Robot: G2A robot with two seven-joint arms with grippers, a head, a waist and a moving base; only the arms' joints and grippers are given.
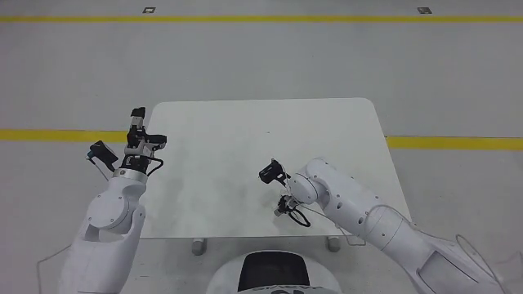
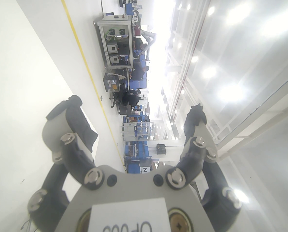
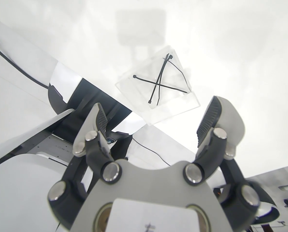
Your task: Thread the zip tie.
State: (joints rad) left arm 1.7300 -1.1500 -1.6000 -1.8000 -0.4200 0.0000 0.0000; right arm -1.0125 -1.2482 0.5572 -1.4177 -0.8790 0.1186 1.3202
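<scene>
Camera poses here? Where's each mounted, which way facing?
Top: above the arms, looking down at the white table; both arms show.
Left wrist: behind the open left gripper, facing out across the room toward workstations and ceiling lights.
Right wrist: behind the open right gripper, facing the clear tray of zip ties on the table.
Shared: top and right wrist both see the table.

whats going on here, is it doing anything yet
Nothing is being handled yet. A few black zip ties lie crossed in a clear tray on the white table. The right tool faces them, open and empty. The left tool is open and empty too, off by the table's left edge and pointing out into the room. No tie has been picked up, so the threading has not begun.
</scene>
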